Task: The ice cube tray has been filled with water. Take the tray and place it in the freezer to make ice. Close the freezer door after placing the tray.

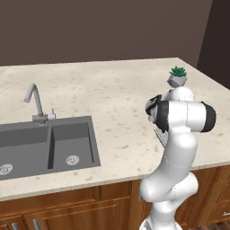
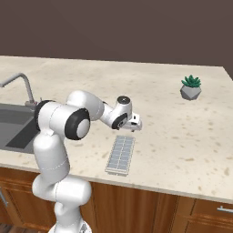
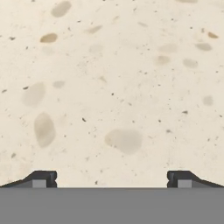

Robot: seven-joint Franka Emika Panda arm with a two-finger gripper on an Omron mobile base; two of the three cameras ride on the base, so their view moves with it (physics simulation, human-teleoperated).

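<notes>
The flat, long white ice cube tray [image 2: 120, 154] with two rows of pale blue-grey cells lies on the speckled beige stone surface [image 2: 182, 132], near its front edge, one short end just below the robot's hand [image 2: 134, 128].

The likeliest trouble, as I judge it, is a spill. The cells hold water, so any tilt as the tray is lifted would slop it out. A grip at one short end would let the long tray sag or swing. The tray is shallow, too, so the fingers could scrape the surface or push it toward the edge instead of catching it.

The hand hovers above the surface, just beyond the tray's far end. Its two dark fingertips [image 3: 43, 178] stand fully spread, with bare stone between them; it holds nothing and touches nothing.
</notes>
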